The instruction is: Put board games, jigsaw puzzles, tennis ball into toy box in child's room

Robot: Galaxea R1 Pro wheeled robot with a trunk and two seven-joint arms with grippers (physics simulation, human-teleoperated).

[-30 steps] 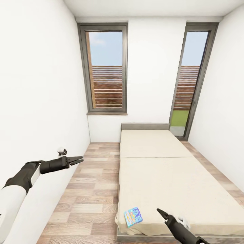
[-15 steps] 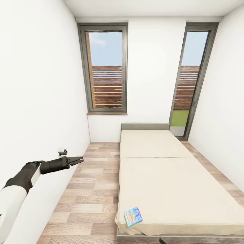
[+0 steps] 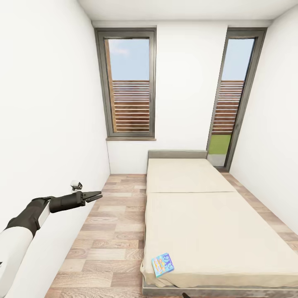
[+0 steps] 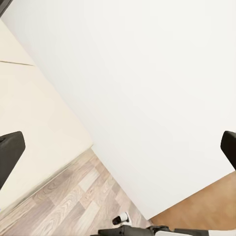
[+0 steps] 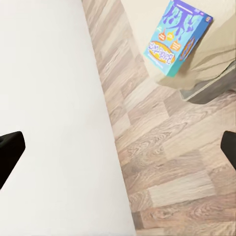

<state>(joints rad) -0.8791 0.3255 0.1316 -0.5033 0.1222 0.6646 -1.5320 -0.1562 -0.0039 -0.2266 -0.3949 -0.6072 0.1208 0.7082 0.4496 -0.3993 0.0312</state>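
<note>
Room: narrow bedroom, white walls, wood-plank floor (image 3: 111, 231), a tall window (image 3: 127, 85) on the far wall and a glass door (image 3: 231, 103) beside it at the right.
Bed: long bed (image 3: 207, 223) with a plain cream cover runs along the right side of the room, headboard against the far wall.
Board game: one blue box (image 3: 162, 264) lies flat on the bed's near left corner, right at the edge of the cover; from the right wrist view the same box (image 5: 179, 38) sits on the cover just where it drops toward the floor.
Left arm: stretched forward low along the left wall, well apart from the bed.
Left gripper: the left gripper (image 3: 96, 195) hangs over the floor, holding nothing; in the left wrist view its two dark fingertips (image 4: 10, 152) stand far apart at opposite edges, so it is spread wide.
Right gripper: the right gripper (image 5: 118, 150) looks down at floor and wall, fingertips (image 5: 9, 147) at opposite edges, spread wide and empty, the box near but untouched.
Bottom edge of the head view: a small dark tip (image 3: 185, 295) pokes in below the bed frame; too little shows to say what it is.
</note>
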